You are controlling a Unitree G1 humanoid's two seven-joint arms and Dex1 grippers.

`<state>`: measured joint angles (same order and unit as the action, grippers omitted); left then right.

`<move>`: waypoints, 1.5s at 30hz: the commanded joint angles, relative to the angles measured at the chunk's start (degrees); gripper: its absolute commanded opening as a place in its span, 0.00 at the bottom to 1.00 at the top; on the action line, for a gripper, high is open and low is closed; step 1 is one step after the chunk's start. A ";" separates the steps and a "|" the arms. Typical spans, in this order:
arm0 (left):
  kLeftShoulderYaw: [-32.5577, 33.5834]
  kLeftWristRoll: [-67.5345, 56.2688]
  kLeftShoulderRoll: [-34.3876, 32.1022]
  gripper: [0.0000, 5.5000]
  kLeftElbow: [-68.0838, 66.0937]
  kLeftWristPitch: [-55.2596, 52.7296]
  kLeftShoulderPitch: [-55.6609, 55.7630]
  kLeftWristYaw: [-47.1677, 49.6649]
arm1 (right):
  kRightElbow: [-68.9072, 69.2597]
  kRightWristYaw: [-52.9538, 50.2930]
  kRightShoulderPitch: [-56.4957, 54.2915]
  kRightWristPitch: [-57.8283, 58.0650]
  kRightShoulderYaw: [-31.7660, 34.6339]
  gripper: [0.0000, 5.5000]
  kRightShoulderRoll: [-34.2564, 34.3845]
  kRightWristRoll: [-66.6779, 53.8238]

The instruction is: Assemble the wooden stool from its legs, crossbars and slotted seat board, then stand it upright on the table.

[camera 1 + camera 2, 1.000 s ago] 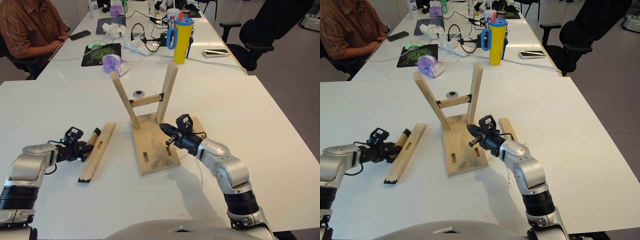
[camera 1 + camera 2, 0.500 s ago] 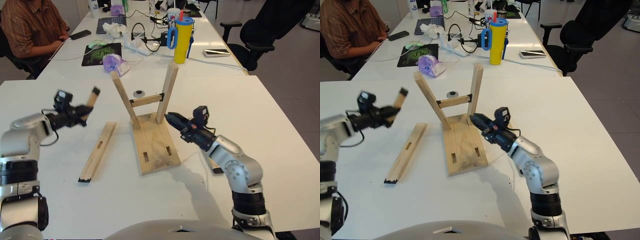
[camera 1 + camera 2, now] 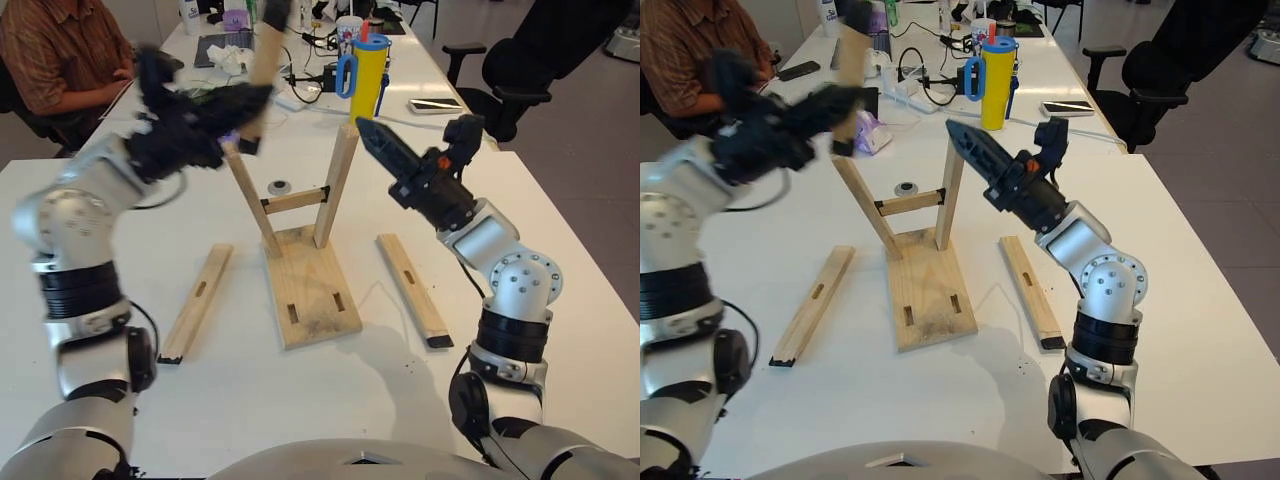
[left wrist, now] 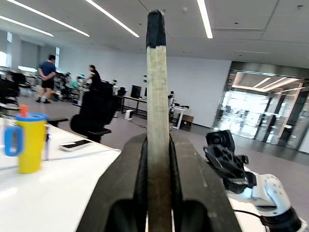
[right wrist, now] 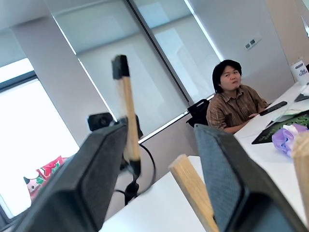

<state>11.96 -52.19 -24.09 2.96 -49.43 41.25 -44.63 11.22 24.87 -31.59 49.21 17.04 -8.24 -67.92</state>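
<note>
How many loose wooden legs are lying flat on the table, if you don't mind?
2: one slotted leg lies left of the seat board, the other leg right of it. None appears hidden.

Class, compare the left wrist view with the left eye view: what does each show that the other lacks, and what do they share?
Left wrist view alone: ceiling lights and a close look at the left claw, shut around the wooden bar. Left eye view alone: the seat board with two legs joined by a crossbar, and two slotted pieces lying on the white table. Shared: the held bar, the right claw and the yellow bottle.
</note>
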 commanded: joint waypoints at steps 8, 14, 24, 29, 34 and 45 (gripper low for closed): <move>-5.13 -1.25 2.12 0.07 -0.75 -3.22 -4.13 -3.39 | -3.22 1.08 -2.07 3.30 -2.16 0.47 -4.38 -3.93; -7.98 -0.66 -0.82 0.07 -1.64 -5.89 -3.66 -8.92 | -5.05 3.64 -2.94 5.12 -3.34 0.47 -6.36 -4.82; -9.12 -0.83 -1.73 0.07 -0.85 -7.32 -3.80 -10.75 | -5.66 7.06 -2.84 9.83 -4.08 0.26 -8.54 -8.35; -8.85 -1.23 -2.00 0.07 -0.37 -8.10 -4.55 -10.76 | -5.66 7.04 -2.56 10.16 -3.73 0.11 -8.37 -9.21; -8.67 0.88 -1.60 0.07 -0.49 -4.90 -4.84 -10.18 | -5.29 7.05 -1.98 10.10 -3.43 0.10 -8.26 -9.88; 3.54 -9.79 2.17 0.36 1.94 -7.59 -8.73 1.50 | 1.59 0.29 6.85 1.89 -1.63 0.08 -10.69 1.11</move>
<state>11.48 -59.50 -21.53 2.73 -56.44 35.69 -46.63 8.77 28.06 -30.11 53.12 13.14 -16.02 -70.48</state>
